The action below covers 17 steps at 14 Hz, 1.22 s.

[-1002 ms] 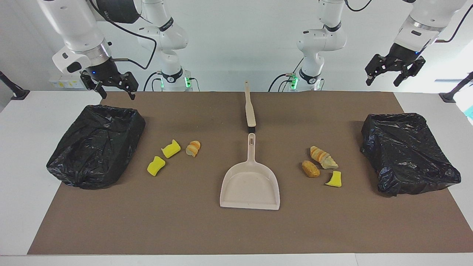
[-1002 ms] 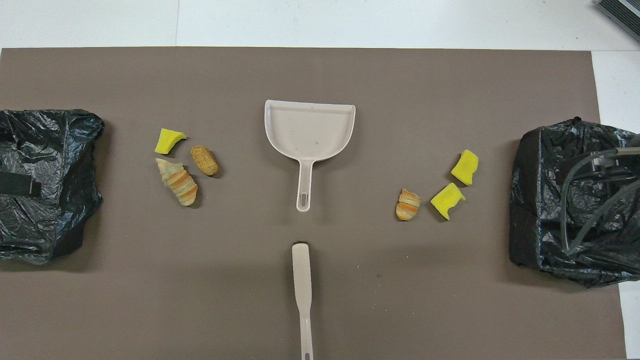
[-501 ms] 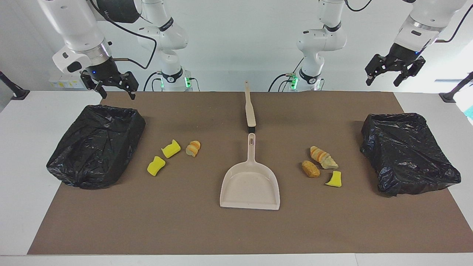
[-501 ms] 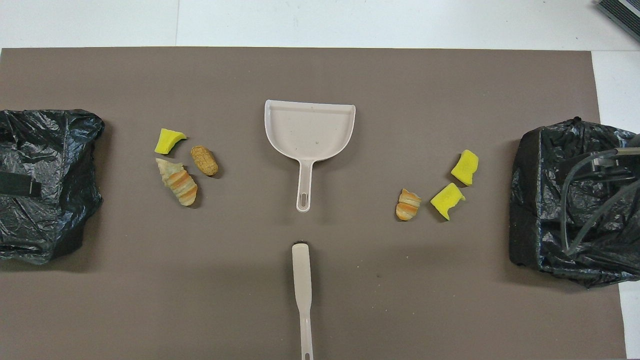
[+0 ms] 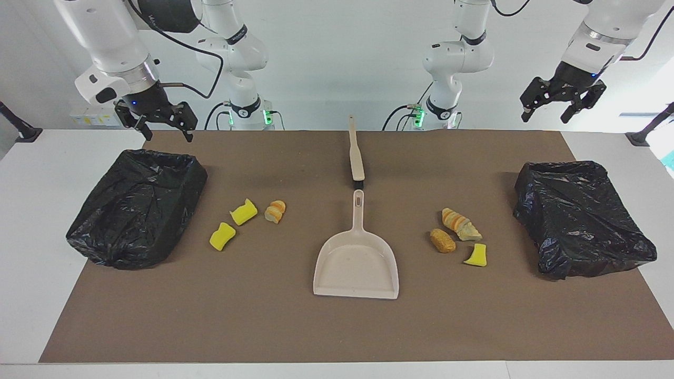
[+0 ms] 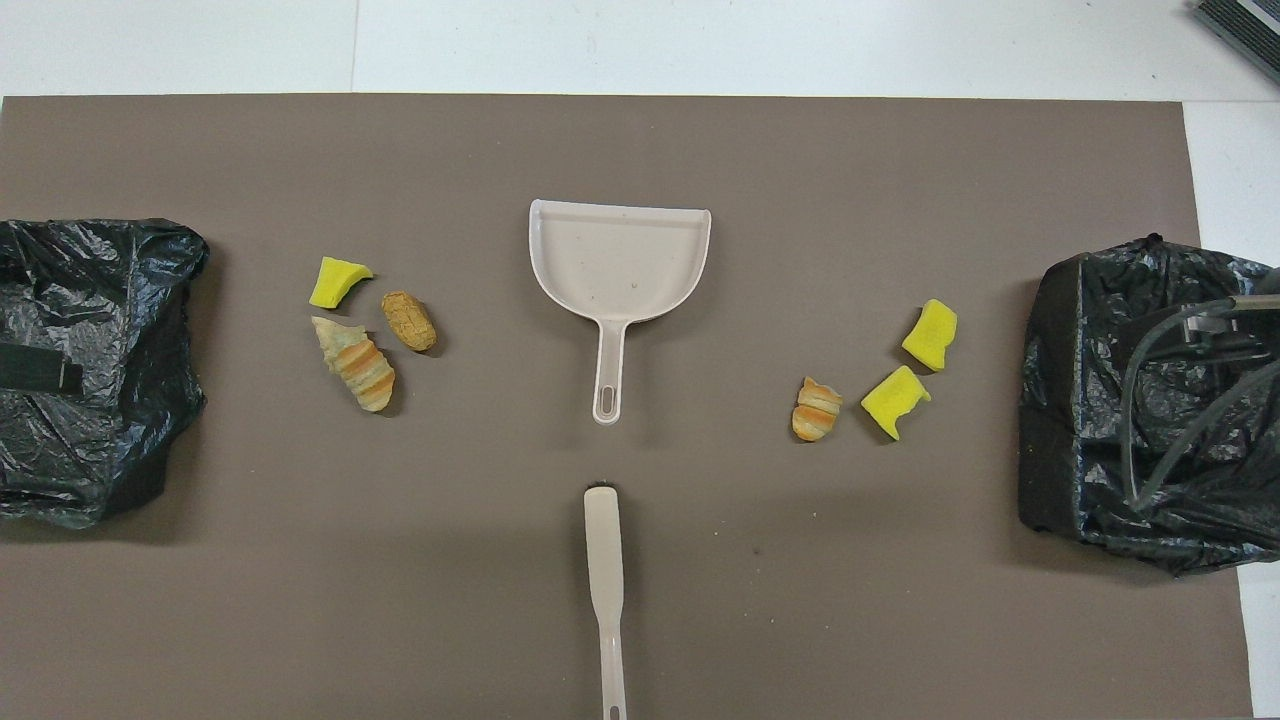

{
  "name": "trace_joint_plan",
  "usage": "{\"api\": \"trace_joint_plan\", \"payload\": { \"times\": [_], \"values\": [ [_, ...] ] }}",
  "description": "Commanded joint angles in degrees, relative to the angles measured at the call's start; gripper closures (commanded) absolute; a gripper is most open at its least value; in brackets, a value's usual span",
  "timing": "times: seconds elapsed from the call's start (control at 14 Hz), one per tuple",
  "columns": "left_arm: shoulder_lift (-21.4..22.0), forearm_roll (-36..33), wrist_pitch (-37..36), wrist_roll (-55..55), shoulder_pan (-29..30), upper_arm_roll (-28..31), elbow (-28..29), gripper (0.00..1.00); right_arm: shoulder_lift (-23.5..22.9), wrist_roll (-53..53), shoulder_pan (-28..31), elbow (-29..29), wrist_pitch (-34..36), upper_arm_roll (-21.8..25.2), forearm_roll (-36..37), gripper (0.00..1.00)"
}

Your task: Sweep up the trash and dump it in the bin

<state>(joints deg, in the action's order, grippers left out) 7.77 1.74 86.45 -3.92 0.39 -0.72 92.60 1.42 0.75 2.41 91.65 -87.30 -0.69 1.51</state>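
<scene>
Task unstarted: six trash scraps (image 5: 243,212) lie on the mat, the dustpan (image 5: 356,266) and brush (image 5: 356,155) untouched; left gripper (image 5: 561,102) and right gripper (image 5: 156,120), apparently spread, hold nothing, raised.

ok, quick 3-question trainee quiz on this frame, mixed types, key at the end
1. True or false: the dustpan already holds a scrap.
2. How many scraps lie on the mat?
3. The brush lies: A) nearer to the robots than the dustpan, B) in a bin, C) in the left gripper.

Key:
1. False. The pan holds nothing.
2. Six, three at each side of the dustpan.
3. A. The left gripper and the right gripper hang open in the air.
</scene>
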Motion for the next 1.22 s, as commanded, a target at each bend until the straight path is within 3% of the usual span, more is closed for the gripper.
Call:
{"api": "trace_joint_plan", "payload": {
  "times": [0.0,0.21,0.43,0.79,1.14],
  "values": [
    [0.14,0.1,-3.37,0.06,-0.47,-0.07,-0.93,0.0,0.96,0.58,-0.04,0.9,0.46,0.08,-0.28,0.0],
    [0.67,0.19,-3.84,0.23,-0.83,-0.51,0.03,0.0,1.22,-1.61,-0.04,1.6,-0.67,-0.01,-0.45,0.0],
    [4.0,0.72,-0.93,0.49,-2.48,-0.86,6.52,0.0,-0.62,-1.45,-2.92,1.51,-2.88,-0.54,0.07,0.0],
    [7.61,0.72,3.36,14.71,-16.53,-1.12,19.34,0.0,-6.42,2.31,-8.63,-0.33,-4.27,-0.62,-0.01,0.0],
    [9.02,0.8,18.02,34.13,-33.31,-1.3,33.49,0.0,-10.55,10.23,-14.17,-0.25,-9.46,-0.97,-1.94,0.0]
  ]
}}
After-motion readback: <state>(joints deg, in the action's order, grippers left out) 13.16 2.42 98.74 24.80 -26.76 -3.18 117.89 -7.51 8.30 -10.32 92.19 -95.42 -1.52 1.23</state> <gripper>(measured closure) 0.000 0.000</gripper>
